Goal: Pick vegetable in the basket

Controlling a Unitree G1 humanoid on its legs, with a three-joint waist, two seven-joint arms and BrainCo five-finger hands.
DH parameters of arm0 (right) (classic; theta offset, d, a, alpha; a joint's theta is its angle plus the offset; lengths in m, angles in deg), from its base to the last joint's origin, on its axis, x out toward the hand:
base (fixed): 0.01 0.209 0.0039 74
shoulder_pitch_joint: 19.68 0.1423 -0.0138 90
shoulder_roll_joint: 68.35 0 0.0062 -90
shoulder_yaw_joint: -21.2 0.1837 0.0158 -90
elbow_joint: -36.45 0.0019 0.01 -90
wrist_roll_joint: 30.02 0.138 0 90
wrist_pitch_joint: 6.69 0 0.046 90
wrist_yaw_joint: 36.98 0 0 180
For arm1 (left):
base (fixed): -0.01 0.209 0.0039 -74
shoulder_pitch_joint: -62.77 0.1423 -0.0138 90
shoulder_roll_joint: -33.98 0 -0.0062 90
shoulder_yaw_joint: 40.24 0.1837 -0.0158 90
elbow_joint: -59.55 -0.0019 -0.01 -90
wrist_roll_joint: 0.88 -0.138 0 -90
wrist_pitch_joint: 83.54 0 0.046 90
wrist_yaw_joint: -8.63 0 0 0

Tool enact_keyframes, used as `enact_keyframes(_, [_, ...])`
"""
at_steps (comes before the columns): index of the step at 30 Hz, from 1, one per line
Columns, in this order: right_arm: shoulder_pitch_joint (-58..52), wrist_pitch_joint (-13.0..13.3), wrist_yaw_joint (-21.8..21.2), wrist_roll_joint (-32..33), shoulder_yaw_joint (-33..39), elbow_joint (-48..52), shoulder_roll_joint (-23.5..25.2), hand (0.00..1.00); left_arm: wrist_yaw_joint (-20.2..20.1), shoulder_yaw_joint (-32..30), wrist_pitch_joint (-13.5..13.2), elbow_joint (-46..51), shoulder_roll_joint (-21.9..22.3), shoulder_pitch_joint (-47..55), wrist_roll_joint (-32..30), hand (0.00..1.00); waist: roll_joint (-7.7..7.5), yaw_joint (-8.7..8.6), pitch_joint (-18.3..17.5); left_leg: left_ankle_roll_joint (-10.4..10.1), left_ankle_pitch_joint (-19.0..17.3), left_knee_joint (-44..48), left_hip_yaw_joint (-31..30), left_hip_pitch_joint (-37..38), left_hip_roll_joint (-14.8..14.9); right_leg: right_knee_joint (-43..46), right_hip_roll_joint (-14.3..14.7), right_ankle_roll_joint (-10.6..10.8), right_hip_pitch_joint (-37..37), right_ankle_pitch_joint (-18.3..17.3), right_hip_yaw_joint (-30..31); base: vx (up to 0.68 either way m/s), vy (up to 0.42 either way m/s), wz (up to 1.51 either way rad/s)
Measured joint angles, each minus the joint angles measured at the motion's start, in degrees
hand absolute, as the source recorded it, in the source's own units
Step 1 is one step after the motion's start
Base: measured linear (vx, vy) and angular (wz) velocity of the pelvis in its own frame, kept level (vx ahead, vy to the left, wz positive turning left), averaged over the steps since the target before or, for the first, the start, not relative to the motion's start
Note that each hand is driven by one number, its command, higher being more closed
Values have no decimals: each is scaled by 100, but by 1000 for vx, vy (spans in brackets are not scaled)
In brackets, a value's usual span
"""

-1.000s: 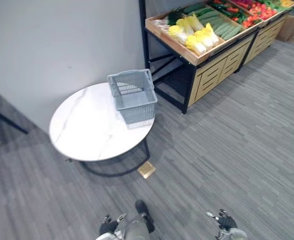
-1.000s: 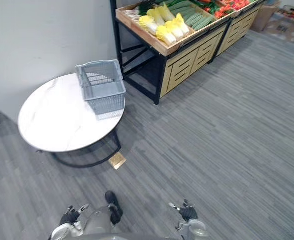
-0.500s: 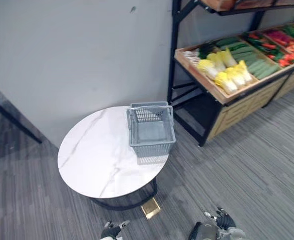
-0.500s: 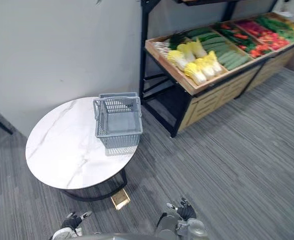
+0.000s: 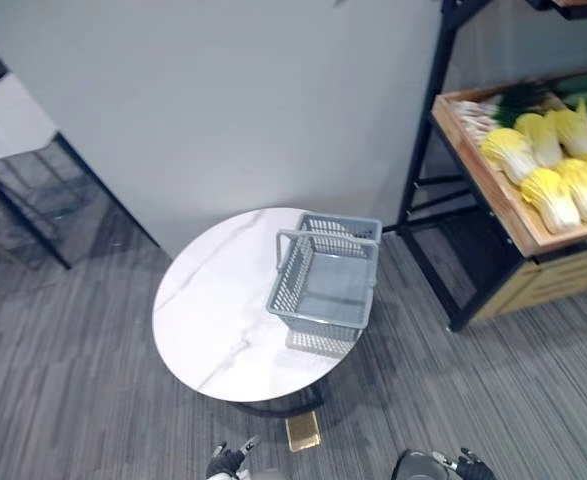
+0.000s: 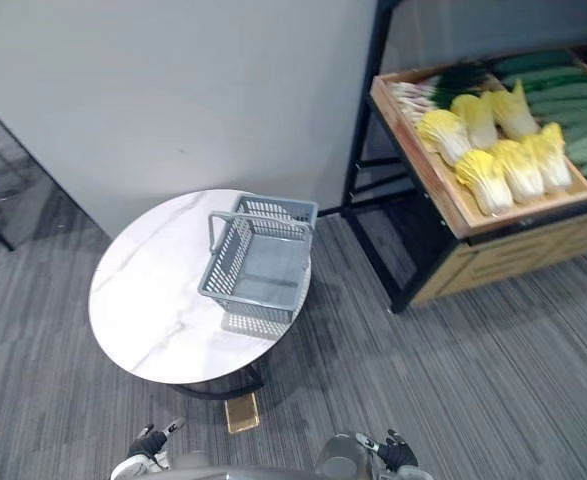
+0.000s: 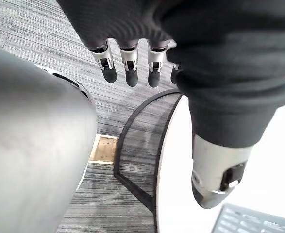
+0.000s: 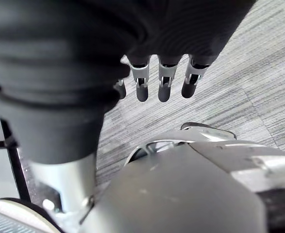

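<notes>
An empty grey plastic basket [image 5: 318, 318] with its handle up stands on the right part of a round white marble table [image 5: 213, 310]. Yellow-white cabbages [image 6: 493, 160] lie in a wooden produce stand [image 6: 443, 200] to the right, with green cucumbers [image 6: 573, 110] behind them. My left hand [image 5: 228, 462] hangs above table height in front of the table, fingers [image 7: 131, 68] straight and holding nothing. My right hand [image 6: 398, 455] hangs above table height on the other side, fingers [image 8: 164, 82] straight and holding nothing. Both hands are far from the basket and the vegetables.
A small brass-coloured block [image 5: 302, 432] lies on the grey carpet under the table's front edge. A black-legged table [image 5: 13, 120] stands at the far left by the grey wall. The stand's black frame [image 5: 428, 170] rises just right of the basket.
The whole picture has shifted as the camera turned: the table and basket now sit central and the stand has slid right. Both hands still hang above table height.
</notes>
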Motion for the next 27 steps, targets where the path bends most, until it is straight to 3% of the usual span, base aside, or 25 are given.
enact_keyframes(2, [31,9,4,4,-20,7,14,0,-1,-9,1,14,8,-1,7,0,24,12,-8,93,158,38,669,-73,191,-378,91,-119,185,119,-151,219,-135,32])
enact_keyframes(4, [134,11,25,9,-39,25,-5,0,22,-18,8,24,10,-13,-4,0,6,6,3,24,-362,-106,1248,-124,70,-607,94,-186,212,240,-184,124,-23,7])
enact_keyframes(5, [166,10,63,12,6,49,-3,0,31,-9,15,22,14,-21,-10,0,-4,-8,9,33,-542,-471,1486,-107,-203,-674,65,-156,223,269,-209,82,60,5])
enact_keyframes(6, [179,3,86,14,62,47,7,0,34,-13,24,15,33,-20,-17,0,18,-8,21,143,-454,-1003,1564,-76,-456,-675,78,-147,236,274,-242,78,83,6])
enact_keyframes(8, [167,4,108,14,106,51,18,0,41,-20,37,4,34,-21,-22,0,67,-12,5,351,-240,-1612,1634,98,-669,-785,182,-57,302,329,-283,84,115,15])
enact_keyframes(12, [218,8,169,-28,184,115,83,0,44,-22,37,86,-27,-43,-28,0,-26,0,72,352,-240,-2194,1514,114,-887,-1208,247,100,259,580,-303,25,96,8])
enact_keyframes(18, [197,-5,480,-1229,526,484,-218,0,98,6,37,49,-97,-13,-509,0,125,-8,85,352,-246,-2664,1552,163,-993,-1229,291,131,-34,736,-115,-55,47,-15])
enact_keyframes(21, [-65,-27,491,-1848,319,1690,-702,0,96,157,34,45,-220,11,-703,0,92,-18,109,360,-288,-2666,1624,159,-996,-1153,311,139,-206,753,78,-65,6,-28])
enact_keyframes(24, [-434,91,361,-2654,-51,3889,-1669,0,41,403,37,48,-363,150,-773,0,85,-72,110,409,-386,-2665,1717,26,-991,-1136,326,135,-538,828,356,-60,10,-41])
enact_keyframes(27, [-476,206,232,-3014,6,5028,-2340,0,-115,638,40,40,-474,232,-852,0,31,-155,136,409,-387,-2665,1718,-29,-1001,-1143,359,120,-649,902,440,-27,-18,-13])
